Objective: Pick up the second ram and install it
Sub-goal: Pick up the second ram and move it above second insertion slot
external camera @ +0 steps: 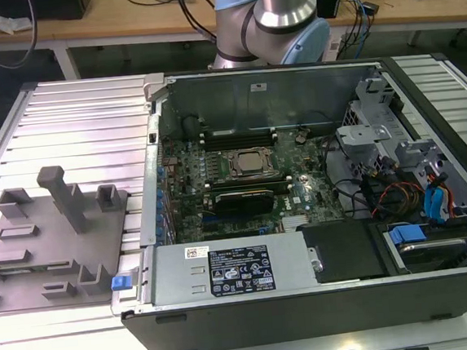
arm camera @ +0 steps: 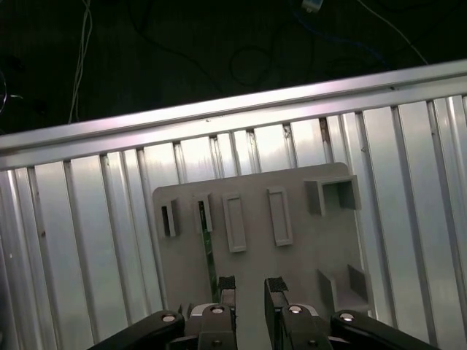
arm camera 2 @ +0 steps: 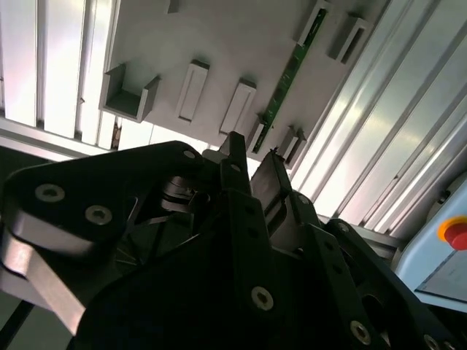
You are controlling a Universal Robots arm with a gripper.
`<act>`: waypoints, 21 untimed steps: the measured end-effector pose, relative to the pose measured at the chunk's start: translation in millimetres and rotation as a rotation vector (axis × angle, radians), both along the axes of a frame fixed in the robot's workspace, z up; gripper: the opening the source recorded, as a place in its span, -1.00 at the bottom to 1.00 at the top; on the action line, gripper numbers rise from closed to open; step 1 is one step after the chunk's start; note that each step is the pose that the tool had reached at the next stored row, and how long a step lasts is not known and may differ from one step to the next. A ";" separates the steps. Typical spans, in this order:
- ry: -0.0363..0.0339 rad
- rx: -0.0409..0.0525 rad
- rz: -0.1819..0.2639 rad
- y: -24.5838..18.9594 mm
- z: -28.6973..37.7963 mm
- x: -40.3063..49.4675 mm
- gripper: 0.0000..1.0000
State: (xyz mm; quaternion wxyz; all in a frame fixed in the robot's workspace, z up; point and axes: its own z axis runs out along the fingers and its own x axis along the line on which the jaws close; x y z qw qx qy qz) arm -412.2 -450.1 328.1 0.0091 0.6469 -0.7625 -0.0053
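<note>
Held pincer (arm camera: pixel 250 286) narrowly parted and empty above gray holder (arm camera: pixel 306 248); found second ram (arm camera: pixel 209 251) on edge just outside one fingertip, not between. Judged a misaligned descent likely to strike and bend it.

Glaring table (arm camera: pixel 408 189), dark shadowed tool (arm camera 2: pixel 254 149).

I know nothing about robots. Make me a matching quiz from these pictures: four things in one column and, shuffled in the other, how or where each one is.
Things
1. second ram
2. end effector
3. computer case
4. gray holder

States
A. lid off, circuit board showing
B. open, holding nothing, above the holder
C. lying flat on the ribbed metal table
D. green, held on edge in the holder

Pairs: 1-D, 2-B, 3-A, 4-C
</note>
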 end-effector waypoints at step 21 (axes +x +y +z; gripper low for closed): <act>-0.0001 0.0000 0.000 0.0 -26.6 0.0 -0.40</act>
